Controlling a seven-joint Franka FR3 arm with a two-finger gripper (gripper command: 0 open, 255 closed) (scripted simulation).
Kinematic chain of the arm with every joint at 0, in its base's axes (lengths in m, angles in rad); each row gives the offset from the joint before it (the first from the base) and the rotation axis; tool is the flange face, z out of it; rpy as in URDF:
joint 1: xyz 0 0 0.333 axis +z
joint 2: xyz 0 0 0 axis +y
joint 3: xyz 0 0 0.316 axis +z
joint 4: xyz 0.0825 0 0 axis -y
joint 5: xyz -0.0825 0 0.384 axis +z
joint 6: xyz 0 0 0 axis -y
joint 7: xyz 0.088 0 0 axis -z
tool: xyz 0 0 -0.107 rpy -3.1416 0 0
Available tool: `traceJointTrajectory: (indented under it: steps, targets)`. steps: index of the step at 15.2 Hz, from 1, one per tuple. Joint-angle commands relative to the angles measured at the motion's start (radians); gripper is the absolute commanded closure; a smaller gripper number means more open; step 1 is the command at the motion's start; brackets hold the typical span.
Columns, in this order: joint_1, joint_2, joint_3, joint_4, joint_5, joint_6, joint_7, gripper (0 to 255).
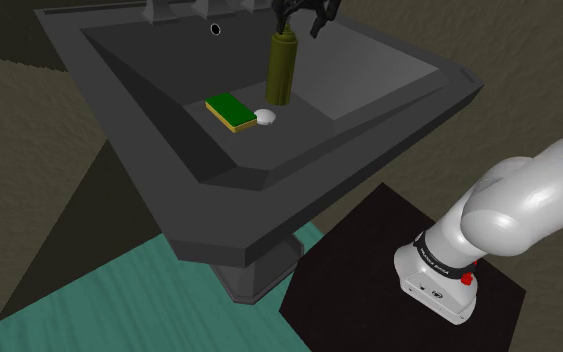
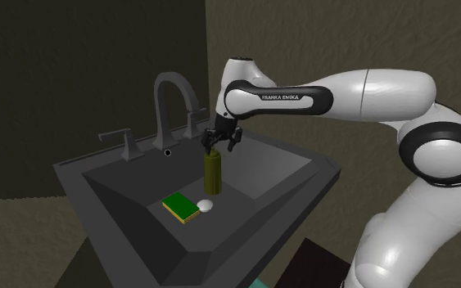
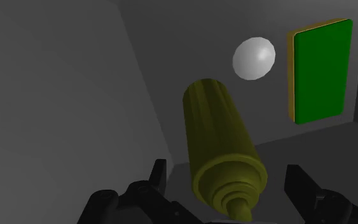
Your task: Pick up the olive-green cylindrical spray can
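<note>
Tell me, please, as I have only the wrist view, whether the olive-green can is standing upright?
Observer: Yes, in the shoulder view the can stands upright on the sink floor, beside the green sponge.
Operator: Thank you; how high is the gripper over it?
Observer: In the second exterior view the gripper hangs right at the can's top.
Operator: Is anything tall close by?
Observer: A curved faucet stands on the sink's back rim, beyond the can.
</note>
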Motion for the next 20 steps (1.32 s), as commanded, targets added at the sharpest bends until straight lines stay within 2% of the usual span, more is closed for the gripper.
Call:
traceJointTrajectory:
  steps: [1, 2, 9, 11, 12, 20]
  targets:
    - [-0.003, 0.058, 0.001, 0.074, 0.009, 0.011, 0.028, 0]
    - [-0.003, 0.065, 0.002, 0.084, 0.010, 0.012, 0.032, 0]
    - [-0.002, 0.057, 0.003, -0.027, 0.013, 0.115, 0.028, 0]
    - [-0.002, 0.057, 0.003, -0.027, 0.013, 0.115, 0.028, 0]
    - [-0.002, 0.057, 0.003, -0.027, 0.013, 0.116, 0.027, 255]
    - [-0.002, 0.055, 0.002, -0.030, 0.013, 0.116, 0.027, 255]
